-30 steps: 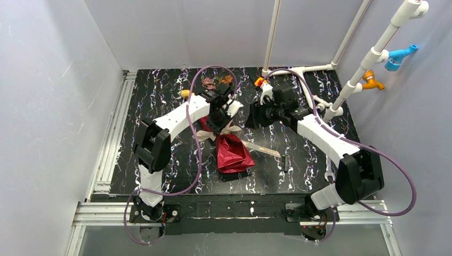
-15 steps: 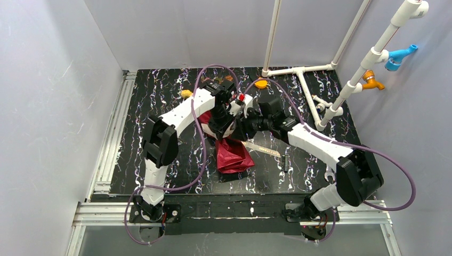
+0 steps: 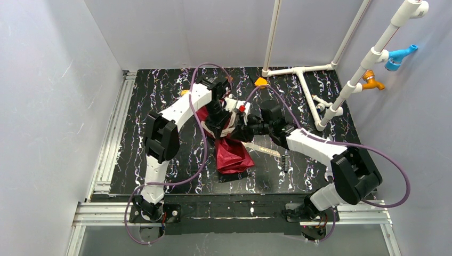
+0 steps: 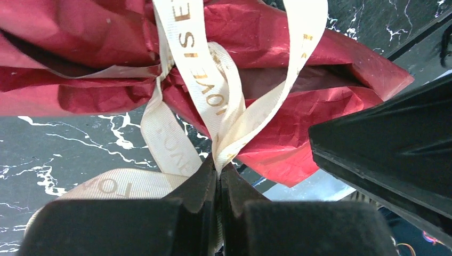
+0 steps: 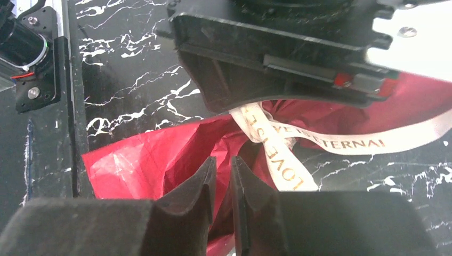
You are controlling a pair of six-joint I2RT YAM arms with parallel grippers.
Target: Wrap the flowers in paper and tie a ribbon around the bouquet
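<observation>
Looks like a robot test lab, with two robot arms (image 3: pixel 181 109) at a black marbled table (image 3: pixel 160 90), plain pale walls (image 3: pixel 53 80) boxing it in, metal rails (image 3: pixel 111 141) along its edges, and white plastic pipes (image 3: pixel 298 71) with a blue tap (image 3: pixel 398 56) and an orange tap (image 3: pixel 372 81).

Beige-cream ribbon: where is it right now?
Left wrist view: the beige-cream fabric ribbon is wrapped around the pinched neck of the crinkled red paper mid-table, its strands running down into the shut left gripper.
</observation>
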